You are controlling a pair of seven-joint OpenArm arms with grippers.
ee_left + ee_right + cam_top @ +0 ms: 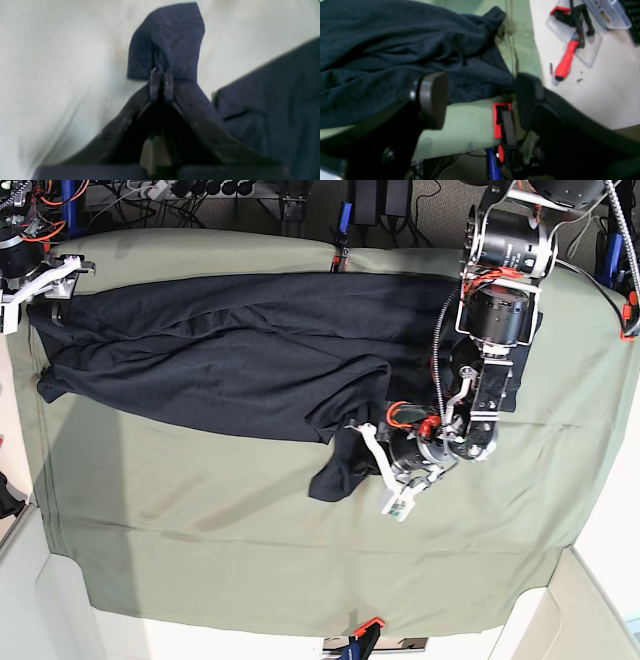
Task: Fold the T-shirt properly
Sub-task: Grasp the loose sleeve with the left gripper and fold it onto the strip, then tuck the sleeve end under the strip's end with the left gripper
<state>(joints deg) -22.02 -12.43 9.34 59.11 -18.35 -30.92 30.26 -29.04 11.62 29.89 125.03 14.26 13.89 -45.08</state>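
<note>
Olive-green table cloth [250, 530] covers the work table, with bare pale tabletop showing along its left, near and right edges. At the far left corner of the cloth the right gripper [480, 100] sits beside the end of the T-shirt [220, 360]; in its wrist view the two fingers stand wide apart with nothing between them, one pad [433, 98] over the dark fabric and the other just past the garment's edge, above the cloth and a red clamp [498, 120] at the table edge. Beyond the cloth in that view, a red-handled screwdriver [566, 61] lies on the pale tabletop. The T-shirt stretches in a long dark band across the far half of the cloth, wrinkled and partly doubled over, and a sleeve [340, 470] hangs out toward the near side around the middle. Just right of that sleeve the left gripper [161, 81] reaches down from its arm [495, 320], which comes in from the far right. Its wrist view shows the fingers drawn narrowly together, pinching a bunched fold of the navy fabric, with the sleeve's end rising past the fingertips over the pale-looking cloth.
</note>
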